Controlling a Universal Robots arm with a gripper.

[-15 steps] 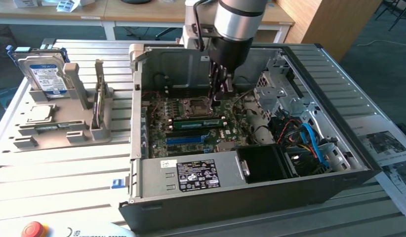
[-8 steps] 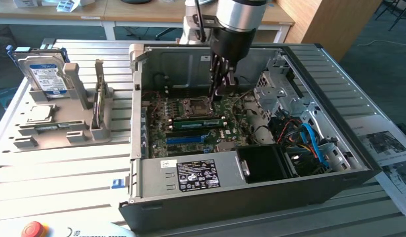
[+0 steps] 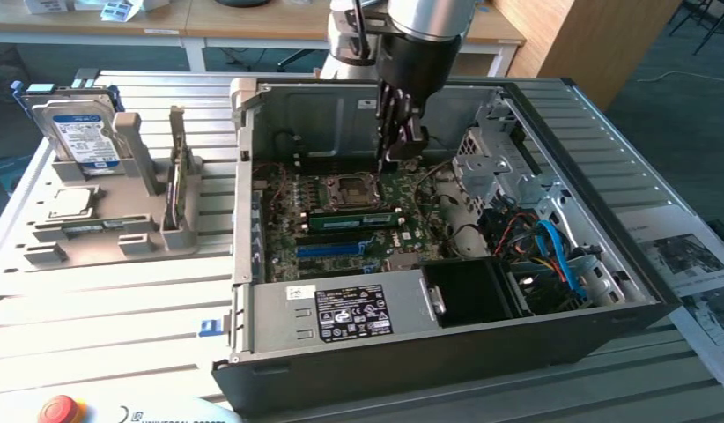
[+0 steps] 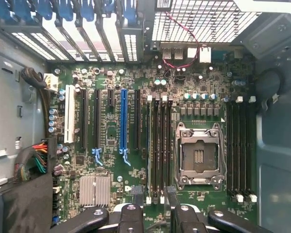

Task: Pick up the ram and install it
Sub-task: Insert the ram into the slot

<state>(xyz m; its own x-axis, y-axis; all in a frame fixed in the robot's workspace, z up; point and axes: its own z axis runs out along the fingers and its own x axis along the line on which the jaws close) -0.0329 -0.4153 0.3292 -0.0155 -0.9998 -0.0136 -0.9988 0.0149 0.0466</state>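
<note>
A robotics lab — an opened computer case (image 3: 374, 366) is lying on a slotted metal bench (image 3: 104, 300), desks (image 3: 256, 22) standing behind

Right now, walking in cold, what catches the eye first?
The open computer case, its green motherboard bared, with the robot's pincer reaching down inside near the empty CPU socket. On the exterior view's left, a hard drive with a blue-white label stands upright in a grey holder.

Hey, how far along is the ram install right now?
Mostly done, it seems. Done: the ram lies along a motherboard slot beside the CPU socket. In hand: nothing; the claw hangs open just above the board, fingers apart with board showing between them. Left: I cannot tell whether the stick is fully seated and latched.
</note>
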